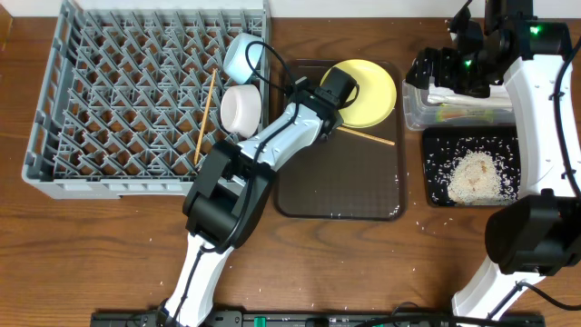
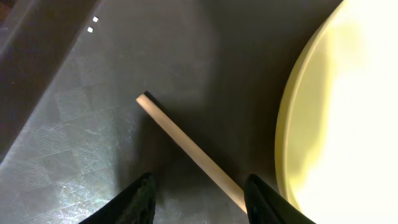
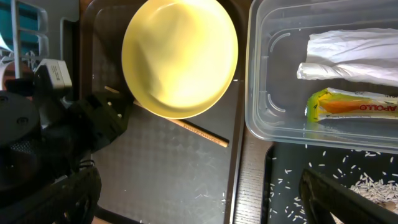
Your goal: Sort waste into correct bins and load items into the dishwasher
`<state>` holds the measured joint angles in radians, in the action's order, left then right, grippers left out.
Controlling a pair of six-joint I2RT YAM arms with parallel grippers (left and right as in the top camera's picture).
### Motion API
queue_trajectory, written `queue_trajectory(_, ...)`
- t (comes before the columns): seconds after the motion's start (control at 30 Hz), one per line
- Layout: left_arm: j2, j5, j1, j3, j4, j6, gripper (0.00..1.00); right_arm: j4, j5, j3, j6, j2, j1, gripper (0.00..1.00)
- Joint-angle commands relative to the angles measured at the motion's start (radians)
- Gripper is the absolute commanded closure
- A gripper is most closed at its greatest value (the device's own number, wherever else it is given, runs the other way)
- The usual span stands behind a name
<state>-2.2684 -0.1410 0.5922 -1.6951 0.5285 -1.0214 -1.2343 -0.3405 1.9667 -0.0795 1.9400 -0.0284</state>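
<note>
The wrapper (image 3: 351,104) in the tub (image 3: 267,118), lying ahead of the right wrist's jaws, reads "APOLLO" in small print; nothing else is legible.

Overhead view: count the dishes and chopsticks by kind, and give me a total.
Plate: 1
Bowls: 2
Chopsticks: 2
Total: 5
</note>
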Motion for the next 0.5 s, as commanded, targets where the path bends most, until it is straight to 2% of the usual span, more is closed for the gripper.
queue_trajectory(0.0,-0.049,0.075,-0.009,0.032,0.067,-0.008,0.51,0.000,-0.003,0.001,-0.002,-0.004,0.015,0.01)
queue_trajectory(0.13,-0.049,0.113,-0.009,0.042,0.104,0.007,0.51,0.000,-0.003,0.001,-0.002,-0.004,0.015,0.01)
queue_trajectory(0.47,-0.050,0.112,-0.061,0.042,0.005,0.032,0.54,0.000,-0.003,0.001,-0.002,-0.004,0.015,0.01)
